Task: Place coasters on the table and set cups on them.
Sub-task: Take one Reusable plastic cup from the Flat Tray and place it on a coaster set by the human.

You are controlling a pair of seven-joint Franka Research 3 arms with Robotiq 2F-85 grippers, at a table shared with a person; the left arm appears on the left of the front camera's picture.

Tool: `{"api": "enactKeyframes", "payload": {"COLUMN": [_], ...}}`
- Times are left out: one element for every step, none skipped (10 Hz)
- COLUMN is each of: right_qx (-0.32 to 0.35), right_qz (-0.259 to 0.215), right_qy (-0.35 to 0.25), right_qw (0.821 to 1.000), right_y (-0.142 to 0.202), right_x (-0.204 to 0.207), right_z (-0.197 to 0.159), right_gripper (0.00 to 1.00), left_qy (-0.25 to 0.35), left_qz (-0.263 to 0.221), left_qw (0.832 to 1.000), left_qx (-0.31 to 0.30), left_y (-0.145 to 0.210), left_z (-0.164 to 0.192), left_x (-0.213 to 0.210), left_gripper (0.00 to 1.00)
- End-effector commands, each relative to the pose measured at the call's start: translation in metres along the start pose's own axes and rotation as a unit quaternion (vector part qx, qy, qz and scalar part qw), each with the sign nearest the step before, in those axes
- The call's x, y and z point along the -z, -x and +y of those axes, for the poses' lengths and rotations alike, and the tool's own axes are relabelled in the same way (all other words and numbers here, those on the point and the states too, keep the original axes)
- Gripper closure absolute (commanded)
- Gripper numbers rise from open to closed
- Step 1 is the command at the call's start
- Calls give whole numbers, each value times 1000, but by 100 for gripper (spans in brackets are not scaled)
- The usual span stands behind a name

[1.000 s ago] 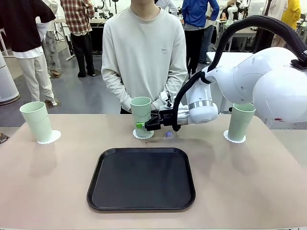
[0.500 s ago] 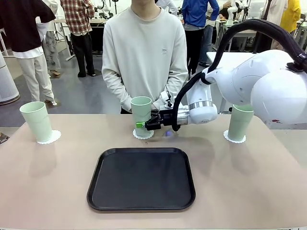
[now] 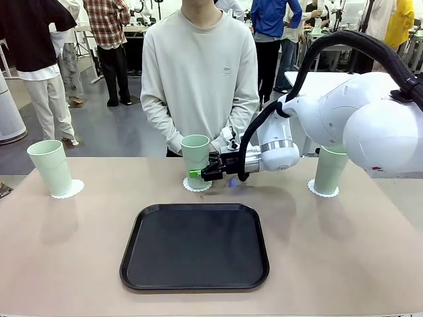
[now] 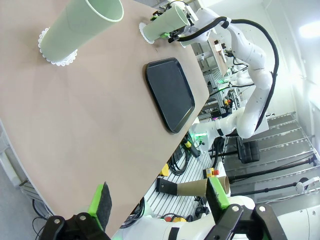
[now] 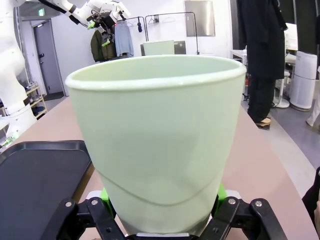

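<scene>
reaching in from the right across the tan table (image 3: 66, 264), with the right gripper (image 3: 201, 173) sitting at the lower part of the middle cup (image 3: 195, 158). standing upright on the middle coaster (image 3: 197, 185), that cup, at the far edge of the table just in front of the person (image 3: 198, 72). flanking the cup's base on both sides in the right wrist view, the green pads (image 5: 105, 194), with the pale green wall (image 5: 155, 145) bulging between them; cannot tell from the pictures whether pressing on the cup or just let go.

standing upright on the left coaster (image 3: 67, 189) near the far left corner, the left cup (image 3: 50, 166). standing on the right coaster (image 3: 323, 190) near the far right side, the right cup (image 3: 331, 168), partly behind the white right arm. lying flat in the middle of the table on the near side of the middle cup, well apart from all three cups, the black tray (image 3: 195, 246).

hanging beyond the table's edge, the left gripper (image 4: 160, 202), fingers spread wide with nothing between them, the green pads (image 4: 102, 200) facing each other across the gap. showing from that wrist view too: the left cup (image 4: 82, 25) on its lacy coaster (image 4: 56, 56), the middle cup (image 4: 167, 24) farther off with the right gripper beside it, and the tray (image 4: 170, 92) between.
</scene>
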State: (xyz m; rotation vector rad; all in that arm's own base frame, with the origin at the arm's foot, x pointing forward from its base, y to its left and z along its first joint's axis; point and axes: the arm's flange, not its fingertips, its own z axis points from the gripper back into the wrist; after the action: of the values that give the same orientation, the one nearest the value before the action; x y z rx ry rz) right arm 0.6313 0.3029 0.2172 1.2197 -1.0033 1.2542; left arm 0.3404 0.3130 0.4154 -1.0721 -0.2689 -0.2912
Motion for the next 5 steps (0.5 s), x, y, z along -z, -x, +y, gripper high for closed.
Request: {"api": "enactKeyframes", "payload": {"right_qx": [-5,-5,-4,-6,-4], "right_qz": [12,13,12,16,19], "right_qy": [-14,-14,-16,-18,-15], "right_qw": [1000,1000,1000,1000,1000], "right_y": [4,4,5,5,4], "right_x": [4,4,5,5,5], "right_z": [-8,-8,-7,-7,-7], "right_gripper": [0,0,0,0,0], "left_qy": [-1,-1,-1,-1,-1], "left_qz": [-1,-1,-1,-1,-1], "left_qw": [1000,1000,1000,1000,1000], "left_qx": [2,2,2,2,2], "left_y": [1,1,1,1,1], "left_z": [-2,-2,-2,-2,-2], "left_x": [-1,-1,-1,-1,-1], "left_gripper": [0,0,0,0,0]}}
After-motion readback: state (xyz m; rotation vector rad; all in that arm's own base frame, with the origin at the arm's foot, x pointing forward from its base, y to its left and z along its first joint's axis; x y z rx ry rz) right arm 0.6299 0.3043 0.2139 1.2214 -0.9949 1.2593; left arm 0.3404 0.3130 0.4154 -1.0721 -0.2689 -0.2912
